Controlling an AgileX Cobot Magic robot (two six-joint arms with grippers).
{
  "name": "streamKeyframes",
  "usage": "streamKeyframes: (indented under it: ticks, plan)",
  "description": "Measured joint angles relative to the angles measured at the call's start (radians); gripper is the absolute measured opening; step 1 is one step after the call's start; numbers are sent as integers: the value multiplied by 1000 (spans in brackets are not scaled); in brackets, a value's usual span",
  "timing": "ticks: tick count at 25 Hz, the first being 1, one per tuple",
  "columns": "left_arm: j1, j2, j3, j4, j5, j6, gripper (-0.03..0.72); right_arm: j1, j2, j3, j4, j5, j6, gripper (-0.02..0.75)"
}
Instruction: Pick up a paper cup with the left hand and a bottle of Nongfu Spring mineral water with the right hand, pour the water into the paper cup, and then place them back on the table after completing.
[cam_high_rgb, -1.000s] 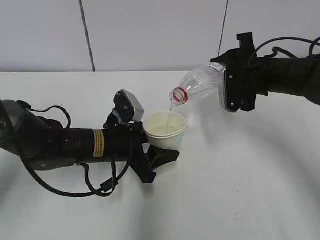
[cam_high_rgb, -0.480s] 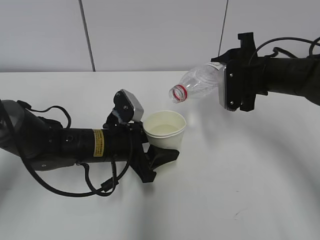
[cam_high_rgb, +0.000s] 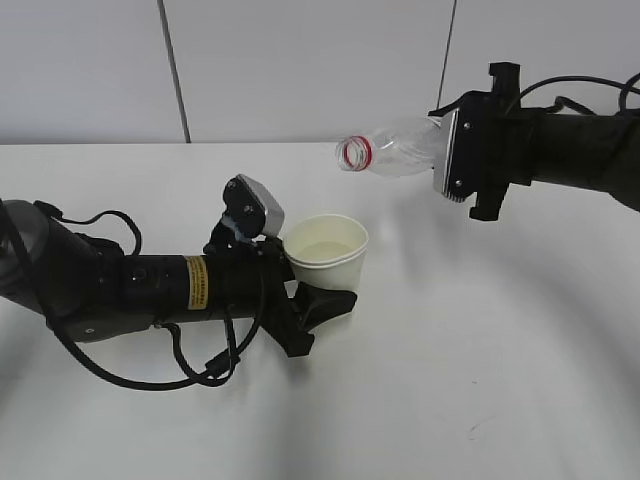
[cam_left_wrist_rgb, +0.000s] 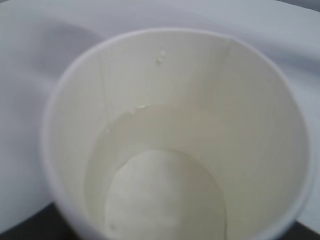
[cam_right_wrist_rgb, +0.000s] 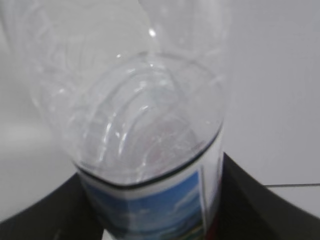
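The white paper cup (cam_high_rgb: 327, 256) stands upright in my left gripper (cam_high_rgb: 318, 300), whose black fingers are shut around its lower wall. Clear water (cam_left_wrist_rgb: 165, 200) lies in the bottom of the cup (cam_left_wrist_rgb: 175, 135). My right gripper (cam_high_rgb: 462, 160) is shut on the clear plastic bottle (cam_high_rgb: 395, 150), which lies nearly level in the air, its open red-ringed mouth pointing left, above and right of the cup. No water runs from it. In the right wrist view the bottle (cam_right_wrist_rgb: 140, 125) with its blue label fills the frame between the black fingers (cam_right_wrist_rgb: 250, 200).
The white table (cam_high_rgb: 480, 380) stretches in front and to the right. A grey wall with a dark seam (cam_high_rgb: 175, 70) stands behind it. Black cables (cam_high_rgb: 190, 365) hang under the left arm.
The bottle has tipped back from pouring and risen to near level; the stream has stopped. The cup and left arm have barely moved.
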Motion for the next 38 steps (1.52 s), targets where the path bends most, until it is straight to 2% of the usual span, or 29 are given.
streamKeyframes:
  ticks: [27,38]
  plan:
    - [0,0,0,-53,0,0,407,0,0,0,17,0,855,410]
    - [17,0,0,-100,0,0,406,0,6,0,17,-10,1078,410]
